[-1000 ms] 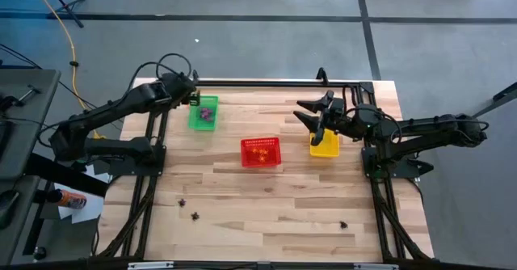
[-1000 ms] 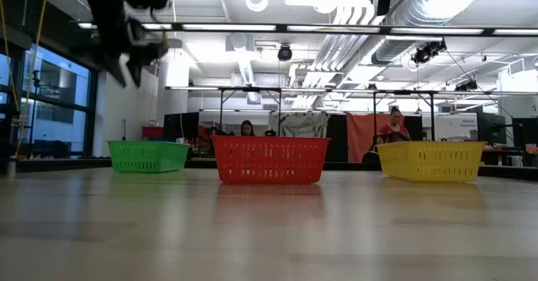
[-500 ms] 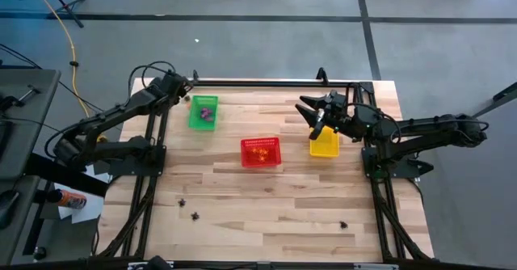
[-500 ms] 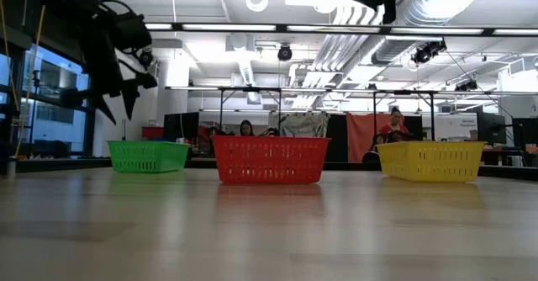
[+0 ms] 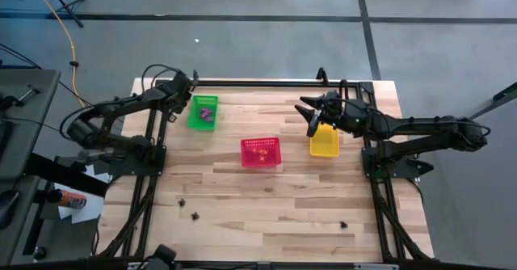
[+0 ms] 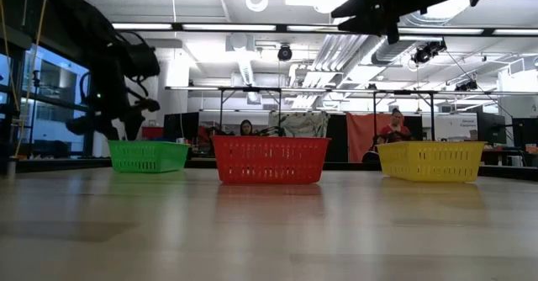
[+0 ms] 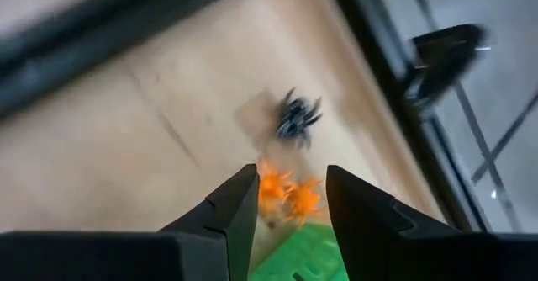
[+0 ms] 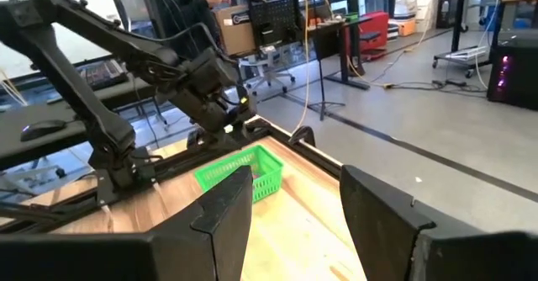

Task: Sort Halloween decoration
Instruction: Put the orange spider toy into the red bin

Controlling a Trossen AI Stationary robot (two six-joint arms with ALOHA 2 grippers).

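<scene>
Three trinkets lie just ahead of the left gripper [image 7: 292, 173]: two orange trinkets side by side, seen in the gap between its fingertips, and a black spider-like trinket [image 7: 297, 117] a little farther out on the bare wood. The fingers stand moderately apart with nothing clamped between them. A corner of the green basket [image 7: 307, 256] sits right under the fingertips. From above, this gripper is at that basket's far outer corner, and purple trinkets [image 5: 208, 113] lie inside the basket.

The step in hand looks like picking up one of the orange pieces. To do it well, the gripper should come straight down with one finger on each side of the piece. It should stay clear of the basket wall so the mesh is not nudged, and it should not sweep the black spider away. The piece is tiny and spiky, so it should be pinched near the middle of the fingertips and lifted only once they have fully closed on it.

The red basket [image 5: 261, 153], which already holds orange pieces, is away to the gripper's inner side and is the likely drop.

The right gripper [image 5: 307, 118] waits with its fingers wide and empty, with the yellow basket [image 5: 324, 145] just beneath it. Three more black trinkets [image 5: 195, 216] lie well away from both grippers, toward the table's near edge.
</scene>
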